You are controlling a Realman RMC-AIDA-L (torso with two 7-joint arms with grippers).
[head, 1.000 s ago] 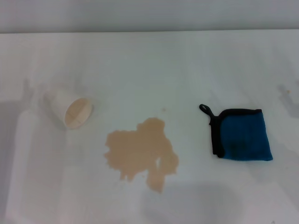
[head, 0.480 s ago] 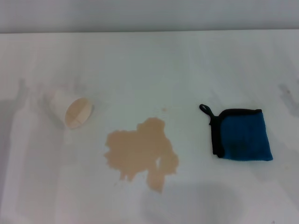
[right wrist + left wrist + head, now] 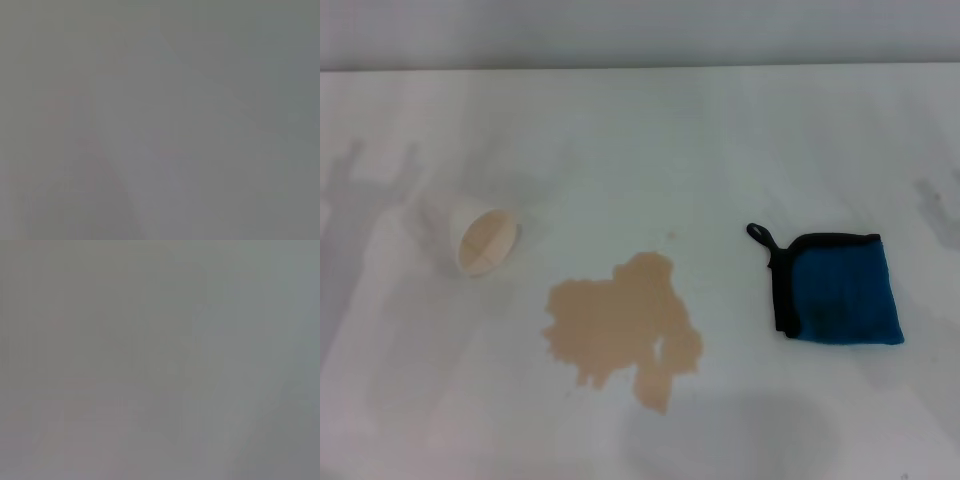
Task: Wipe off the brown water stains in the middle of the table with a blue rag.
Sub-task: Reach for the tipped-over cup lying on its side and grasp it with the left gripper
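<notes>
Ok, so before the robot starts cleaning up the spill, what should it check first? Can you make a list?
1. Blue rag lying free on the table, nothing on top: ok.
2. Brown water stains in plain sight, still unwiped: ok.
3. Rag apart from the stains, on the robot's right: ok.
4. Tipped paper cup clear of the stains, on the robot's left: ok.
5. Left and right gripper positions: cannot tell, neither shows in any view.
6. Wrist views usable for the grasp: not ok, only blank grey.
</notes>
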